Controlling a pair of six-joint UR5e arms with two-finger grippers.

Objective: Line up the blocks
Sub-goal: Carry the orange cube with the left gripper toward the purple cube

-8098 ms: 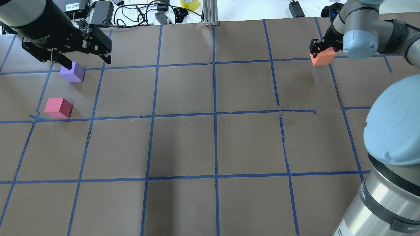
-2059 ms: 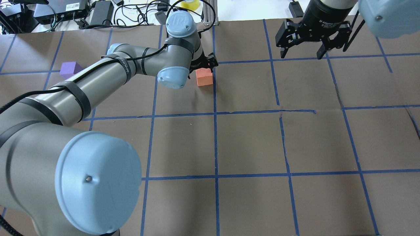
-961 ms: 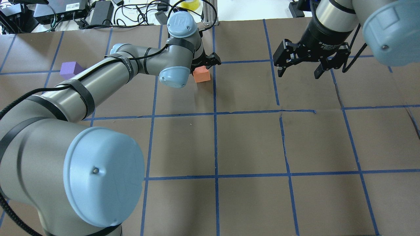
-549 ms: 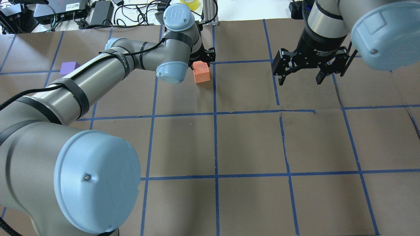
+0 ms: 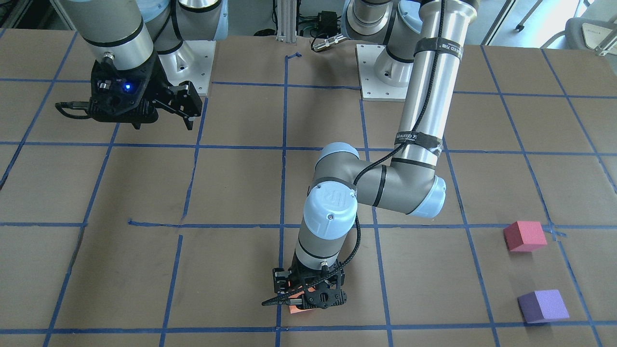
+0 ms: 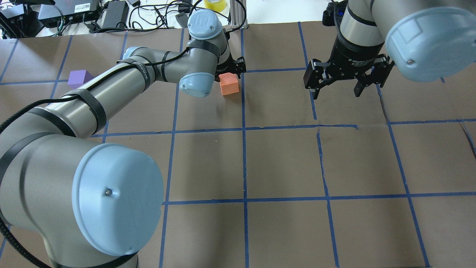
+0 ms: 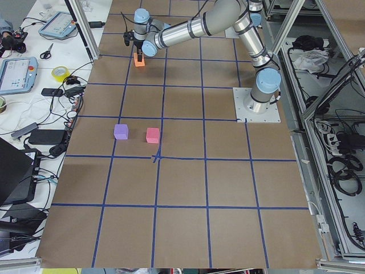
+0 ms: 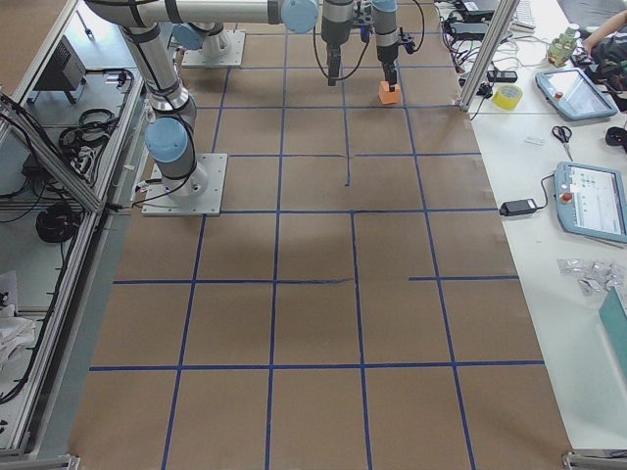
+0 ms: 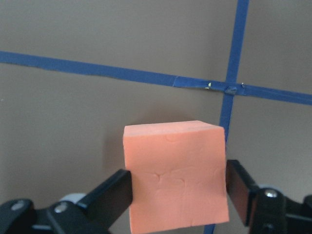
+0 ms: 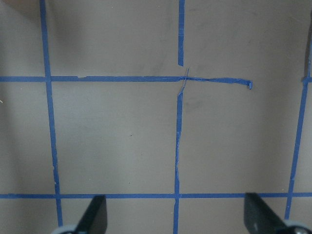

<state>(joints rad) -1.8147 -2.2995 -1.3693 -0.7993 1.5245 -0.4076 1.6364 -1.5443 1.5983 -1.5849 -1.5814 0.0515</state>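
Note:
My left gripper (image 6: 231, 72) is shut on the orange block (image 6: 228, 85) at the far middle of the table, beside a blue tape line. In the left wrist view the fingers (image 9: 109, 192) press both sides of the orange block (image 9: 175, 175). It also shows in the front view (image 5: 298, 309) under the left gripper (image 5: 308, 299). The purple block (image 6: 79, 77) sits at the far left. The pinkish-red block (image 5: 524, 235) lies near the purple one (image 5: 543, 305); my left arm hides it in the overhead view. My right gripper (image 6: 336, 93) is open and empty, to the right of the orange block.
The table is brown paper with a blue tape grid (image 6: 243, 128). Cables, power bricks and a yellow tape roll (image 6: 215, 4) lie beyond the far edge. An aluminium post (image 6: 238, 15) stands just behind the left gripper.
Eight seconds ago the right gripper held the orange block at the far right; now the left gripper holds it at the far middle. In the last second the open right gripper came nearer.

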